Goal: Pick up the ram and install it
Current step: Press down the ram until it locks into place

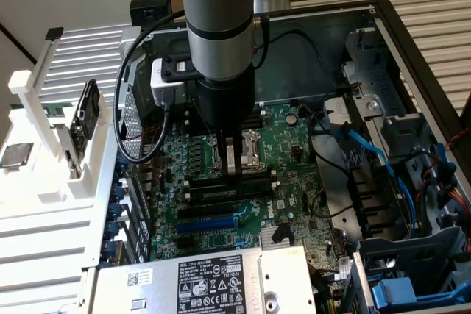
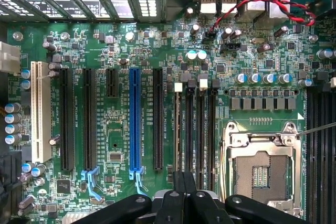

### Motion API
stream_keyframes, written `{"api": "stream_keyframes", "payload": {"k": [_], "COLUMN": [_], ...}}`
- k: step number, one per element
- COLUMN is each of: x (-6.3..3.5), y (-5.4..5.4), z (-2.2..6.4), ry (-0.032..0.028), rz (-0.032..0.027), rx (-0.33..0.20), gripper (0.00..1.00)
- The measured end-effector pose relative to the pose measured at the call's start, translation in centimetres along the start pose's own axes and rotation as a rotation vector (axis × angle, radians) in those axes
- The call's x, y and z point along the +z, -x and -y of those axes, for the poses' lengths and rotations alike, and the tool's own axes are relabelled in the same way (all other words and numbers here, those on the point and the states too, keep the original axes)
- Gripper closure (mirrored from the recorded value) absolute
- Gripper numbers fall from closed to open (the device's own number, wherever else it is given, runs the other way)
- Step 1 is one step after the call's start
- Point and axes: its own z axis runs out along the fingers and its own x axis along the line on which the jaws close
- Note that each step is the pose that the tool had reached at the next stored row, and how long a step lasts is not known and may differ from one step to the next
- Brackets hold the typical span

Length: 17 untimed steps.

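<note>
Black two-finger gripper (image 2: 185, 179) sat low over the black memory slots (image 2: 197, 129), just beside the silver CPU socket (image 2: 261, 169) on the green motherboard (image 2: 115, 51), fingers pressed together. I couldn't pick out the long, flat, dark green ram. A dark strip (image 1: 210, 183) under the fingertips may have been it, seated or going in. Latches hidden, so install not confirmed.

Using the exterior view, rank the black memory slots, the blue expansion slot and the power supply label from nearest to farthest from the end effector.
1. Black memory slots: directly beneath the end effector, which is shut.
2. Blue expansion slot: a little further down the motherboard, toward the view's bottom.
3. Power supply label: on the metal box at the view's bottom edge.
</note>
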Motion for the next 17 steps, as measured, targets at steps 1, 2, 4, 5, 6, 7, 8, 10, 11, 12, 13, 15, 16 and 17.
{"api": "stream_keyframes", "payload": {"k": [1,2,4,5,6,7,8,10,11,12,13,15,16,17], "x": [0.01,0.04,0.05,0.05,0.07,0.08,0.00,-0.12,-0.21,-0.30,-0.46,-0.84,-1.04,-1.21], "y": [0.0,0.0,0.0,0.0,0.0,0.0,0.0,0.0,0.0,0.0,0.0,0.0,0.0,0.0], "z": [0.00,0.00,0.00,0.00,0.00,0.00,0.01,0.00,0.02,0.03,0.02,0.02,0.01,0.01], "ry": [0.0000,-0.0002,-0.0001,0.0000,-0.0002,-0.0003,-0.0001,-0.0005,-0.0012,-0.0015,-0.0011,-0.0005,-0.0003,-0.0003], "rz": [0.0002,0.0011,0.0014,0.0016,0.0022,0.0031,0.0029,0.0037,0.0044,0.0046,0.0038,0.0035,0.0032,0.0031], "rx": [0.000,0.000,0.000,0.000,0.000,0.000,0.000,0.000,0.000,0.000,0.000,0.000,0.000,0.000], "gripper": [0.89,0.89,0.89,0.89,0.89,0.89,0.89,0.89,0.89,0.89,0.89,0.89,0.89,0.89]}}
